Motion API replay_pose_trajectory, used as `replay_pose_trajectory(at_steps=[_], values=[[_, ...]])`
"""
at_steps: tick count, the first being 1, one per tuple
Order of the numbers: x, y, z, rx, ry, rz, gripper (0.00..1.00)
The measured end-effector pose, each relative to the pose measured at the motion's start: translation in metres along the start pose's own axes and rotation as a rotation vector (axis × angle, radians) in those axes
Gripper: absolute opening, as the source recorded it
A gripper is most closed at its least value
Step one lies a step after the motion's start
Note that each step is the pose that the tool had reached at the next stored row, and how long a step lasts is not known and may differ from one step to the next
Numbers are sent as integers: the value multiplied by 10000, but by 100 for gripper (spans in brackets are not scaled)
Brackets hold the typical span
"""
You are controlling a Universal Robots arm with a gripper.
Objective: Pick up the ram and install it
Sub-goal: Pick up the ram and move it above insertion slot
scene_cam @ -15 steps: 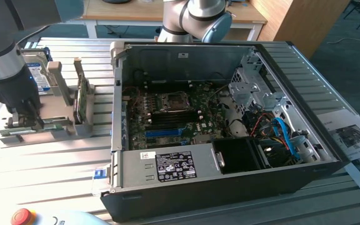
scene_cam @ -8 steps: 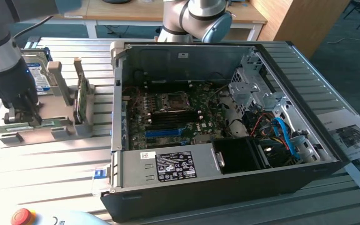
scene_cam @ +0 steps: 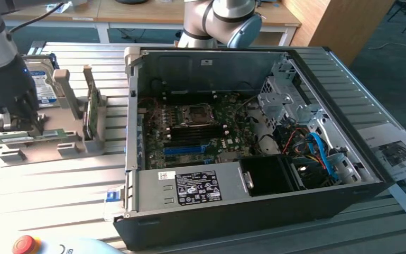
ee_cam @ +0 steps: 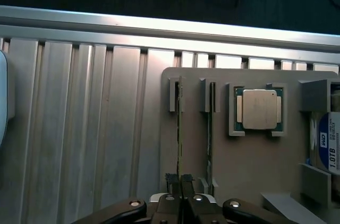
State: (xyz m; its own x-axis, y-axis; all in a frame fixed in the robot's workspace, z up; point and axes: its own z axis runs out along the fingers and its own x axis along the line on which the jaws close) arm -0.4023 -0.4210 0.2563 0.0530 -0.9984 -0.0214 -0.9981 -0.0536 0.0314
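Starting from the exterior view's left, I see the gripper [scene_cam: 21, 129] above the holder [scene_cam: 72, 148], at the holder's front slot. The ram [scene_cam: 51, 135] hangs there with its thin edge down, and it has already left the slot.

In the wrist view the gripper [ee_cam: 179, 181] has its two fingers [ee_cam: 171, 182] brought together on the ram [ee_cam: 179, 128], one finger on each flat face. So I judge it is clamped on the stick and not only touching it. The ram is directly under the gripper, not to one side of it.

Its long axis runs along the holder's slot and passes straight through the line between the fingers. In the exterior view this axis goes nearly across, from the exterior view's left to its right. What matters to me here is that the fingers press across the thin side while the length lies along the slot.

A second stick [ee_cam: 210, 128] stands in the next slot of the holder [ee_cam: 249, 176], parallel to the ram and just beside it, but apart from the fingers. Farther along the holder lies the processor [ee_cam: 259, 109], and then the drive [ee_cam: 332, 147] at the holder's far end.

On the exterior view's right of the holder, well apart from it, stands the open case [scene_cam: 259, 211] with the board [scene_cam: 203, 127] inside.
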Motion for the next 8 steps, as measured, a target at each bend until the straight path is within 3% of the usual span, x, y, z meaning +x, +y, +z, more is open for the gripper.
replay_pose_trajectory(at_steps=[8], values=[[-4, 4, -203, -5, 15, 0, 12]])
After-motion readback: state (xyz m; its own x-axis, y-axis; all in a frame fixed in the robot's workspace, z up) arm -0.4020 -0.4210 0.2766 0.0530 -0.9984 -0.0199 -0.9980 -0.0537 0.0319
